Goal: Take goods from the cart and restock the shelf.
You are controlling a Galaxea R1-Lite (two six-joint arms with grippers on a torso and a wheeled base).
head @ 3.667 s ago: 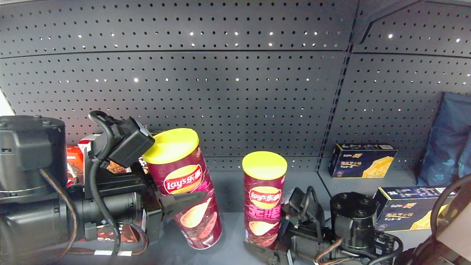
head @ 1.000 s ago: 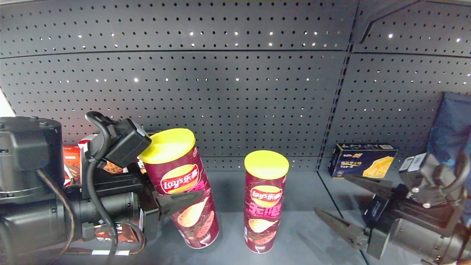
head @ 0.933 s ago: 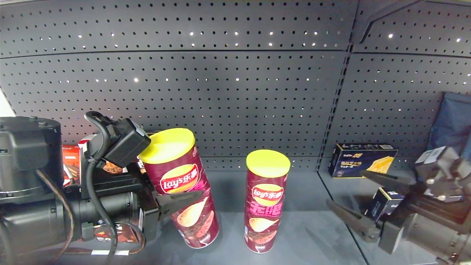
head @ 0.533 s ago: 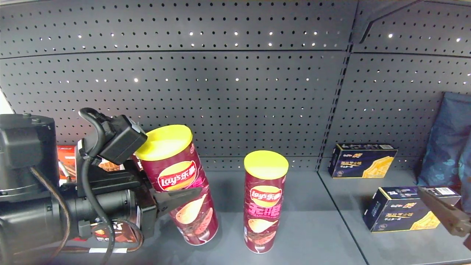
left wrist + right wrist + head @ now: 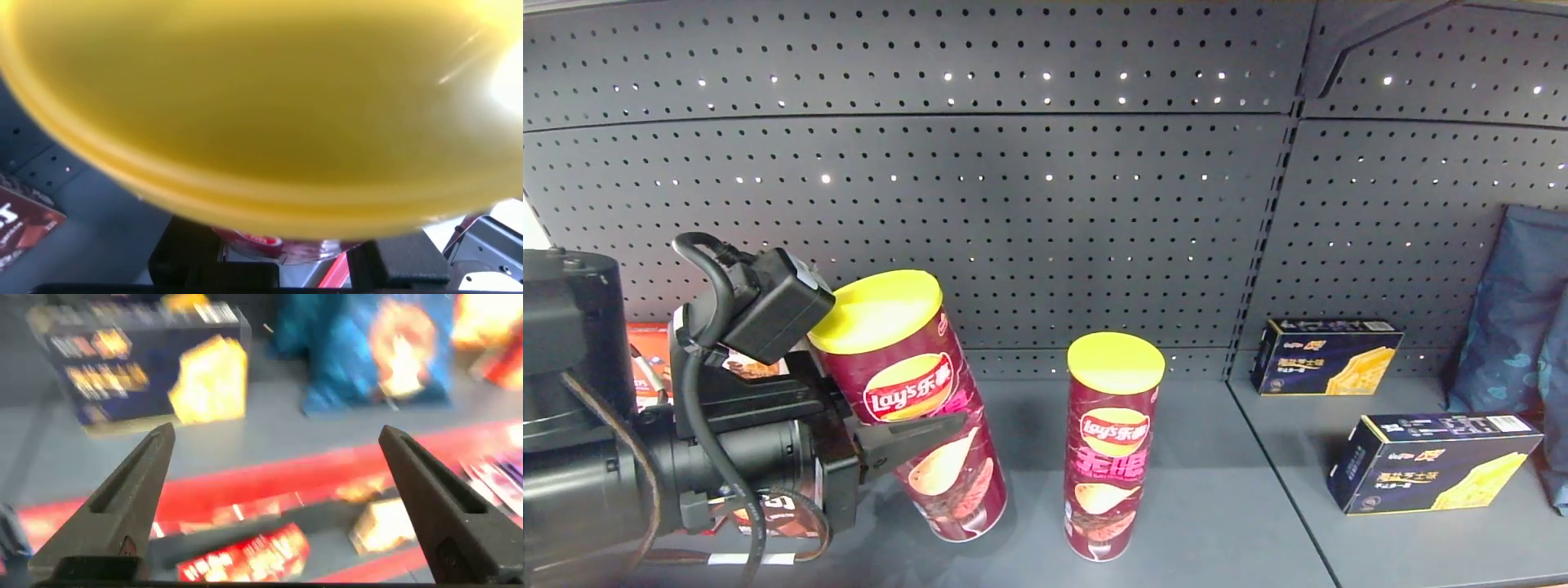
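- The chip can [image 5: 915, 408], maroon with a yellow lid [image 5: 261, 106], leans with its top toward the robot's left. Its base is down at the shelf [image 5: 1201, 506], though I cannot tell if it touches.
- The left pincer [image 5: 935, 425] is clamped across the can's middle, with one finger [image 5: 915, 433] lying over its front.
- A second can [image 5: 1112, 441] stands upright on the shelf just to the right, apart from the first.
- Further right lie a rear dark box [image 5: 1327, 357] and a front dark box [image 5: 1433, 461], with a blue bag [image 5: 1515, 310] beyond.
- The right pincer [image 5: 278, 498] has its fingers wide apart, facing the front dark box [image 5: 139, 359] and blue bag [image 5: 376, 351].
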